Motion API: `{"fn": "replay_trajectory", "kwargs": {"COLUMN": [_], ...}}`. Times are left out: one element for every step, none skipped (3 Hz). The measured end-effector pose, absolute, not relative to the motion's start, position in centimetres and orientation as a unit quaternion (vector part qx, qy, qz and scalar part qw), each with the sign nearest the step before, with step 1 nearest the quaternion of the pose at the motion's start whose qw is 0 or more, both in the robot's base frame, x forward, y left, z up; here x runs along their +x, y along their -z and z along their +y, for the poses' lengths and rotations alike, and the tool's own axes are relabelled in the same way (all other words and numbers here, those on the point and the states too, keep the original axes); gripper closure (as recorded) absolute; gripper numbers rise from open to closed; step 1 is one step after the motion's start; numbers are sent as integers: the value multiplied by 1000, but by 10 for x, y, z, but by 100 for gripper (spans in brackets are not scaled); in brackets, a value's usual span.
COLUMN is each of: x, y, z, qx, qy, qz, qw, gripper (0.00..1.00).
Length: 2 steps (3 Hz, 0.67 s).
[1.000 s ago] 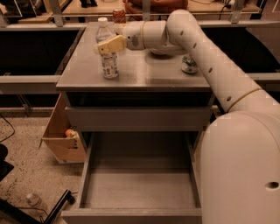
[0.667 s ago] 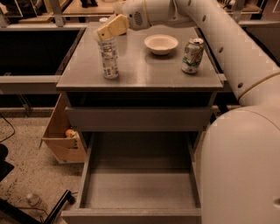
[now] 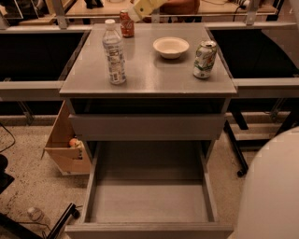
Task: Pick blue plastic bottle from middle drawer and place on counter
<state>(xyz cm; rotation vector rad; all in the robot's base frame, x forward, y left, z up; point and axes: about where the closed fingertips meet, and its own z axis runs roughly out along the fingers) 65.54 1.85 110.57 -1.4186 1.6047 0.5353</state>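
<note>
The blue plastic bottle (image 3: 114,51), clear with a white cap and a pale label, stands upright on the counter (image 3: 154,77) near its left edge. Nothing holds it. My gripper (image 3: 142,8) shows only as a cream tip at the top edge of the camera view, above the counter's back and well up and to the right of the bottle. The middle drawer (image 3: 149,203) is pulled fully out below, and its grey floor is bare.
On the counter are an orange can (image 3: 126,23) at the back, a white bowl (image 3: 171,46) and a green-and-white can (image 3: 204,59) on the right. A cardboard box (image 3: 65,147) sits on the floor left of the cabinet. My white body (image 3: 271,191) fills the lower right.
My gripper was at the bottle's top a second ago. It has since let go, risen and pulled back towards the top edge. The arm has left the view, and the bottle stays standing.
</note>
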Motion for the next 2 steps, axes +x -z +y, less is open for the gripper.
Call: {"fn": "replay_trajectory", "kwargs": {"x": [631,607], "y": [-1117,-1118], "z": [-46,-98], "qx": [-545,-497], "qy": [-151,-102], "qz": [691,709], "qw": [451,489], "gripper": [0,0]}}
